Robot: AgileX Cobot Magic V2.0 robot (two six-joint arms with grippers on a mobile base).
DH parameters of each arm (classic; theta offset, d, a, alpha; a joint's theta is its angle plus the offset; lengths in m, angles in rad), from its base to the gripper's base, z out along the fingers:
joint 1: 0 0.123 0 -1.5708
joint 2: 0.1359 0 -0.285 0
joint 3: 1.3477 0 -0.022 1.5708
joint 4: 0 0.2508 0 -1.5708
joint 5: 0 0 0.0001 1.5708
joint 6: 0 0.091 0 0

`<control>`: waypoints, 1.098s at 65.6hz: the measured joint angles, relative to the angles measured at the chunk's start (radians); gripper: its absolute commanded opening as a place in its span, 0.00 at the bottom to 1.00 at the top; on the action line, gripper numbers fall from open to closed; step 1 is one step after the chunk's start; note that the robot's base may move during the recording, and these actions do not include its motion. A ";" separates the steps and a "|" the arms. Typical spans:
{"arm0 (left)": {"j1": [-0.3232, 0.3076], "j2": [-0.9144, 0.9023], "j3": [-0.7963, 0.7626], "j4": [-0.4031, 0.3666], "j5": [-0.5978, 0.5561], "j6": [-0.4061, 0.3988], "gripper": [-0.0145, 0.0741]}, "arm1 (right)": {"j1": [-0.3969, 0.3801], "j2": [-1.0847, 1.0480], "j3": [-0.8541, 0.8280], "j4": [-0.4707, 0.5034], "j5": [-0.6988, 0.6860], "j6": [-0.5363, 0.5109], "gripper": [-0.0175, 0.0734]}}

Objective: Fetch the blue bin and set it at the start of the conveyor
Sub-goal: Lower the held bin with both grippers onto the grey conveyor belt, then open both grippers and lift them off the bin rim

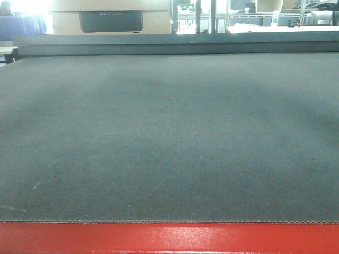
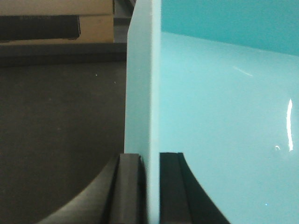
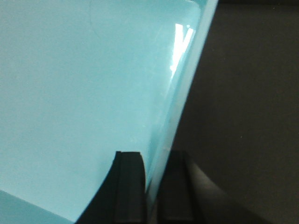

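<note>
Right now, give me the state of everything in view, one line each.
blue bin: gripped at its walls by both arms, no contents visible.
left gripper: shut on the blue bin's wall.
right gripper: shut on the blue bin's wall.
conveyor start: nothing on it in the front view.

Conveyor start (image 1: 169,137): matte dark-grey belt with a fine woven texture, filling nearly the whole view. Glossy red front edge (image 1: 169,239) runs along its near side. Beyond its far end, left of centre: cardboard box (image 1: 63,18) carrying a dark panel (image 1: 111,21). Metal uprights (image 1: 213,16) beyond the far right end, blurred.
</note>
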 measured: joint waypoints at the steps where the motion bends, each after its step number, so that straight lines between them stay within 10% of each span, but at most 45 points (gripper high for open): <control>1: 0.000 0.000 0.000 0.000 0.018 0.000 0.04 | 0.000 0.000 0.000 0.003 0.011 0.000 0.03; 24: 0.000 -0.019 0.153 -0.012 0.249 0.001 0.04 | 0.000 0.000 0.180 0.085 0.047 0.000 0.03; 52: 0.000 -0.019 0.615 -0.089 -0.019 0.001 0.04 | 0.004 0.049 0.507 0.104 -0.179 0.000 0.03; 62: 0.000 -0.019 0.676 -0.099 -0.086 -0.001 0.10 | 0.004 0.099 0.511 0.104 -0.201 0.000 0.27; 72: 0.002 -0.019 0.681 -0.077 -0.085 0.002 0.46 | 0.004 0.110 0.513 0.074 -0.203 -0.012 0.68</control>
